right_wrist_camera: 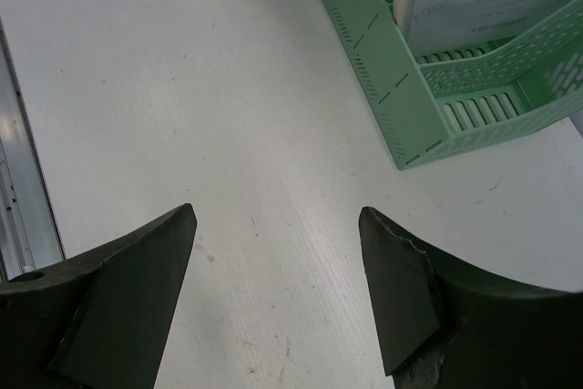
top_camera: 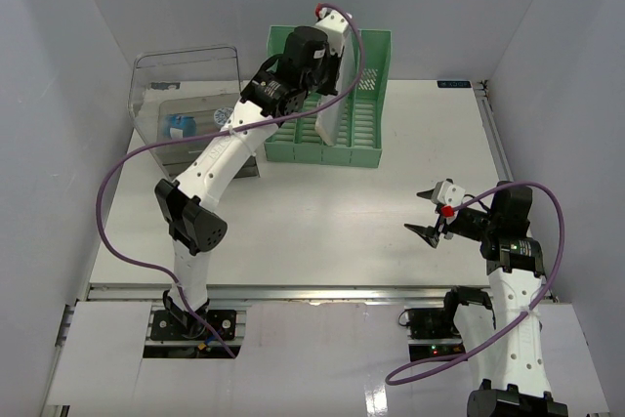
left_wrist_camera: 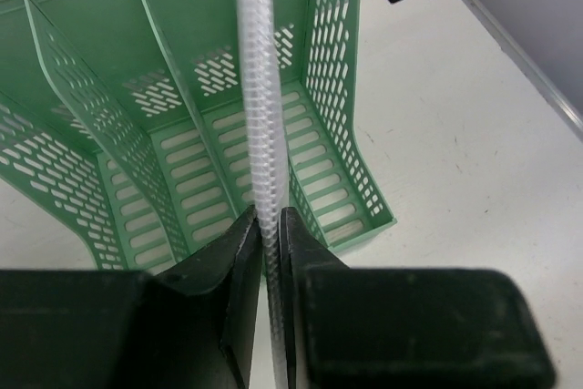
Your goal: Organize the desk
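matt white desk [top_camera: 322, 222], green plastic rack [top_camera: 372, 95]

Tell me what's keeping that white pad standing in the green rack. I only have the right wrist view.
Observer: The left tool. Its fingers sit against both sides of the notebook, right on its spiral spine.
Operator: Anything further left? My view cuts off there.
Observer: A clear drawer box stands on the desk, left of the green rack.
Operator: Anything in it?
Observer: One small blue item. It's too small to tell what it is.
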You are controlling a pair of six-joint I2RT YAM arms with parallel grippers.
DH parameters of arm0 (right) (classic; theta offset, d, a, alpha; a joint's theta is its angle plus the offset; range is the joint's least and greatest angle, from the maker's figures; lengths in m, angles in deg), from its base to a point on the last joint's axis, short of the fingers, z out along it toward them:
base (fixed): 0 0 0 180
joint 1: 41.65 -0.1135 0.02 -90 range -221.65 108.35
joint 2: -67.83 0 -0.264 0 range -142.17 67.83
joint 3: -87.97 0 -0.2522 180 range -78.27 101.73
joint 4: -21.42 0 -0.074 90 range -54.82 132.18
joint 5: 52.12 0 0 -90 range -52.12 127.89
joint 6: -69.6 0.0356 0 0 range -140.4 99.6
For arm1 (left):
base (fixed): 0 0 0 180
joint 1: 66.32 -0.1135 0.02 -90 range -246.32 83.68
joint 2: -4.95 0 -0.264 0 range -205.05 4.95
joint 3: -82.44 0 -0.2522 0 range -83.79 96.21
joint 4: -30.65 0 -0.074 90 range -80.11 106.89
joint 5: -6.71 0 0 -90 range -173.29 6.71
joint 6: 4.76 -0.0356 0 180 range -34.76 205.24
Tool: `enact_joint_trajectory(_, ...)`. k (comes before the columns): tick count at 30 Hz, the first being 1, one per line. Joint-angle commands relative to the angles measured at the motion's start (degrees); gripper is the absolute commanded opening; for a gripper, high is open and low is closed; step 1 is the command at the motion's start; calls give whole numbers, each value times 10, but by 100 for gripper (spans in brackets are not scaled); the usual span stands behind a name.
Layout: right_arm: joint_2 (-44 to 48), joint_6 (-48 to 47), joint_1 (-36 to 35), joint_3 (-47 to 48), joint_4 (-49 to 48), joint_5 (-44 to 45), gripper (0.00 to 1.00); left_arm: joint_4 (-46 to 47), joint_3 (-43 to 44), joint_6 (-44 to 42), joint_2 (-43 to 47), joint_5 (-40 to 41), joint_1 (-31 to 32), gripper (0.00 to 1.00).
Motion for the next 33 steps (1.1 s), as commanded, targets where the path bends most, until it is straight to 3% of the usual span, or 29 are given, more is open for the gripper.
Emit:
enact_joint_trajectory(1, 3, 3, 2, -5, -9, -15, 78, 42, 34, 13, -17, 8, -6, 35)
enact_joint_trajectory(5, 4, 3, 2, -6, -9, -16, 79, 50, 55, 20, -36, 13, -7, 43)
enact_joint_trajectory(12, 5, 3, 2, -7, -9, -16, 79, 76, 59, 34, -47, 31, -12, 49)
enact_joint_trajectory(22, -13, 10, 2, -8, -9, -19, 79, 130, 35, 78, 46, 15, -13, 98)
enact_joint_trajectory(25, -26, 14, 2, -6, -9, -16, 80, 150, -40, 93, 131, -2, -13, 98)
enact_joint_trajectory(27, -33, 18, 3, -3, -10, -12, 86, 166, -116, 107, 186, -18, -13, 98)
enact_joint_trajectory(33, -58, 92, 5, 27, -34, 50, 90, 306, -543, 120, 493, -129, -13, 98)
